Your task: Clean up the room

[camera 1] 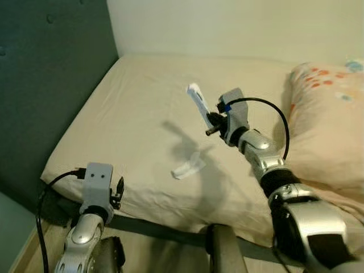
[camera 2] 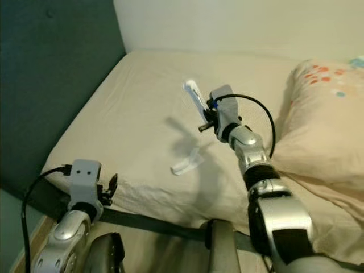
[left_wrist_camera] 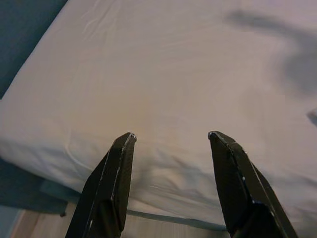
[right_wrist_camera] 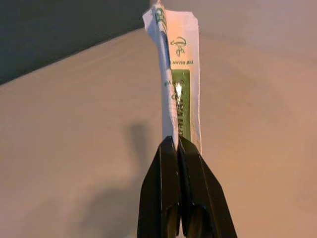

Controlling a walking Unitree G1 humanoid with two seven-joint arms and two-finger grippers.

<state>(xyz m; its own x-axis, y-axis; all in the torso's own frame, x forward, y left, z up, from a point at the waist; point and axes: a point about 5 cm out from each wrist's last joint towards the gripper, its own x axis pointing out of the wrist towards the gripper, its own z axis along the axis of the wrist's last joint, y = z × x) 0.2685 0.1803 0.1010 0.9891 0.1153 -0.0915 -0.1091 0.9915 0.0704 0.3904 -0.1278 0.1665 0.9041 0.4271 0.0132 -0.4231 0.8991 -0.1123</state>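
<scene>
Nearest, the left gripper point(left_wrist_camera: 171, 141) idles with its fingers spread at the bed point(camera 1: 114, 108) edge. Further onto the bed, a second wrapper point(camera 1: 189, 166) lies flat. Above it, the right gripper point(camera 1: 209, 118) pinches a white-green wrapper point(camera 1: 197, 99) aloft. Looks like the pickup's done; next it needs a bin.

Two wrappers point(camera 1: 196, 99) point(camera 1: 188, 167), one pillow point(camera 1: 327, 125).

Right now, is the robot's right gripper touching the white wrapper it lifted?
Touching. In the right wrist view, the right gripper has its black fingers pinched shut on the wrapper, above the bed.
</scene>
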